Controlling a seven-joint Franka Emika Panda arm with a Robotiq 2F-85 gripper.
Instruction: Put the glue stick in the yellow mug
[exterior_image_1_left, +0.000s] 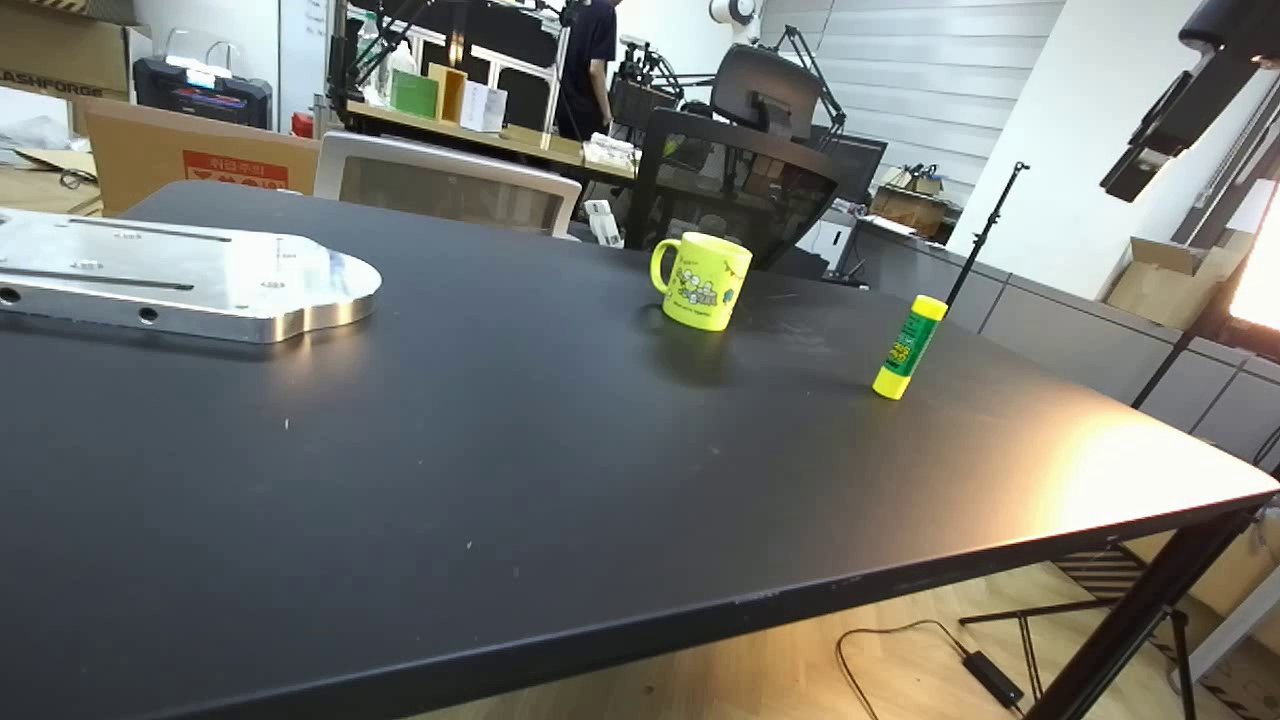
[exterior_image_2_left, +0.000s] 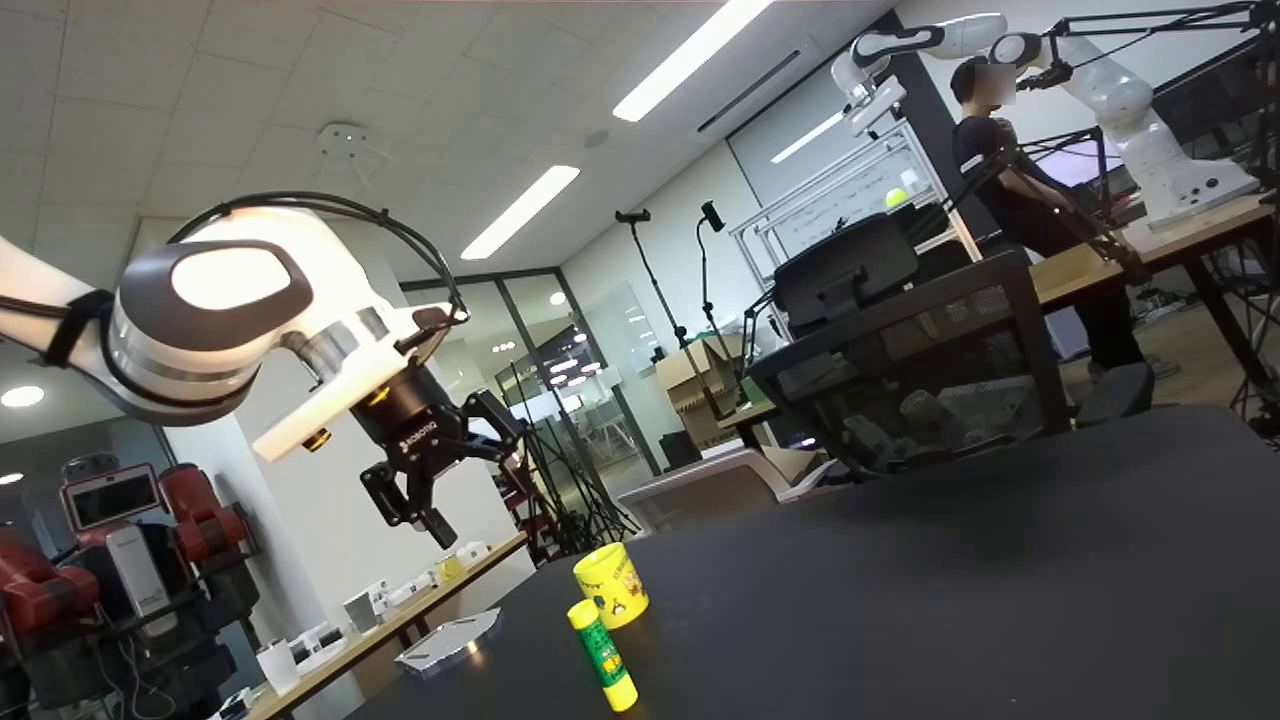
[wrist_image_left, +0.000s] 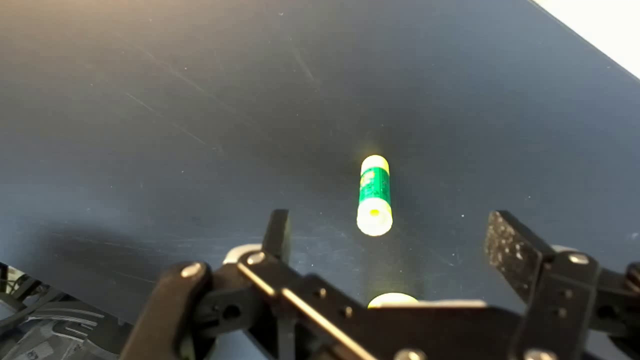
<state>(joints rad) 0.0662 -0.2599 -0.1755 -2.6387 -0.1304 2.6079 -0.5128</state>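
Note:
The glue stick (exterior_image_1_left: 910, 347) stands upright on the dark table, with a green label between yellow ends. It also shows in an exterior view (exterior_image_2_left: 604, 655) and in the wrist view (wrist_image_left: 375, 186). The yellow mug (exterior_image_1_left: 706, 282) stands upright apart from it, with its handle and printed side visible in an exterior view. It also shows in an exterior view (exterior_image_2_left: 613, 587). In the wrist view only a sliver of the mug's rim (wrist_image_left: 391, 299) shows above the gripper body. My gripper (wrist_image_left: 387, 220) is open and empty, raised above the table (exterior_image_2_left: 482, 497), with the glue stick beyond its fingers.
A silver metal plate (exterior_image_1_left: 190, 280) lies on the table (exterior_image_1_left: 560, 480). Office chairs (exterior_image_1_left: 740, 180) stand along the table's far edge. The table's near edge and corner show in an exterior view. A person (exterior_image_2_left: 1030, 190) stands in the background.

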